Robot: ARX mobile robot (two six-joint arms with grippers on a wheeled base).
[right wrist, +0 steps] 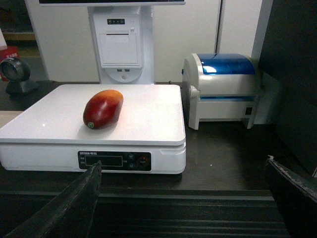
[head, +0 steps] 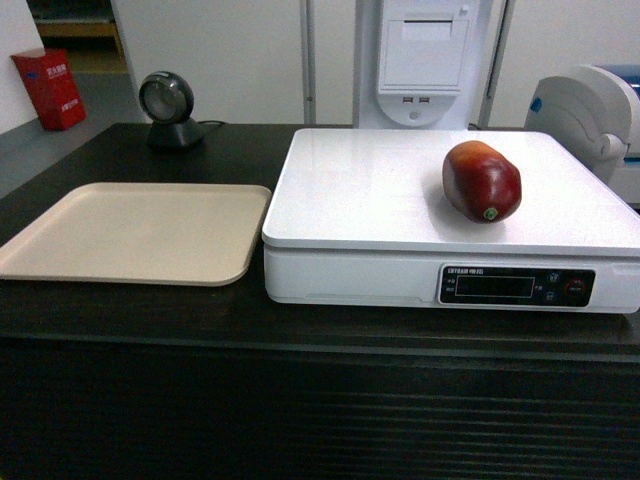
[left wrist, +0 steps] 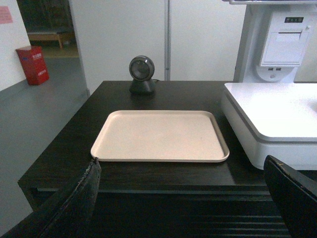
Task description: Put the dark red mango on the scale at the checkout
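Dark red mango [head: 482,180] lies on its side on scale [head: 380,190], right of plate centre, untouched. Scale sits on checkout [head: 130,320], beige tray [head: 130,230] just left of scale. Left gripper [left wrist: 190,198] and right gripper [right wrist: 190,198]: fingers spread wide, empty, held back from scale. Mango likely firm, fairly heavy, glossy-slippery, prone to roll; best gripped across middle.

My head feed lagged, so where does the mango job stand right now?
Looks done: the dark red mango lies on the scale at the checkout. Nothing in hand: the left end effector and right end effector are open, back from the counter. Nothing appears left.
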